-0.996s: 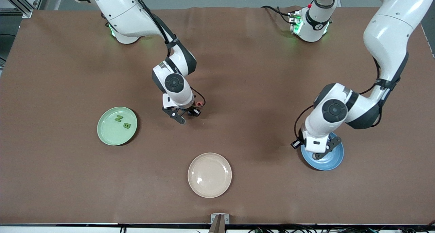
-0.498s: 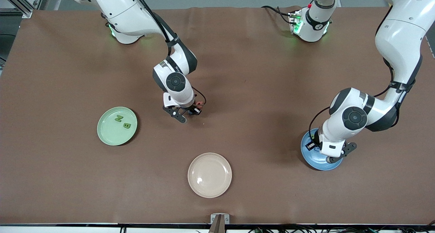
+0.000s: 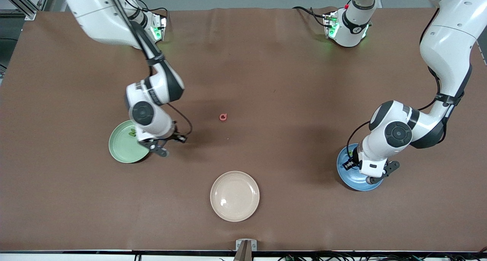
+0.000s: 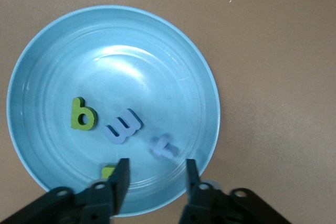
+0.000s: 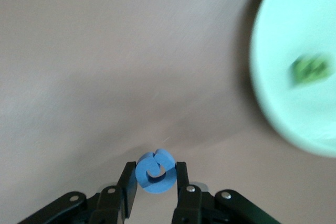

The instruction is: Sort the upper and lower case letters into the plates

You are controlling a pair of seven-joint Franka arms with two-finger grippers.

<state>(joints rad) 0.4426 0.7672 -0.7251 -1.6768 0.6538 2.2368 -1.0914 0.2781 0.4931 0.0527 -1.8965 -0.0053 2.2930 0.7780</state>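
My right gripper (image 3: 166, 144) is shut on a blue round letter (image 5: 155, 171) and holds it over bare table at the edge of the pale green plate (image 3: 121, 151). That plate also shows in the right wrist view (image 5: 294, 19), with a green letter (image 5: 311, 69) in it. A second green letter (image 3: 132, 132) shows partly under the arm. My left gripper (image 4: 157, 170) is open over the blue plate (image 4: 131, 61), which also shows in the front view (image 3: 349, 178). It holds a green b (image 4: 83, 115), two blue letters (image 4: 123, 126) and a half-hidden green one (image 4: 108, 171). A red letter (image 3: 223, 117) lies mid-table.
A cream plate (image 3: 234, 196) with nothing in it lies nearest the front camera, between the two other plates. A metal bracket (image 3: 245, 245) sits at the table's near edge.
My right gripper has carried the blue letter from beside the red letter to the green plate's edge, uncovering the red letter. My left gripper shifted across the blue plate, then held still.
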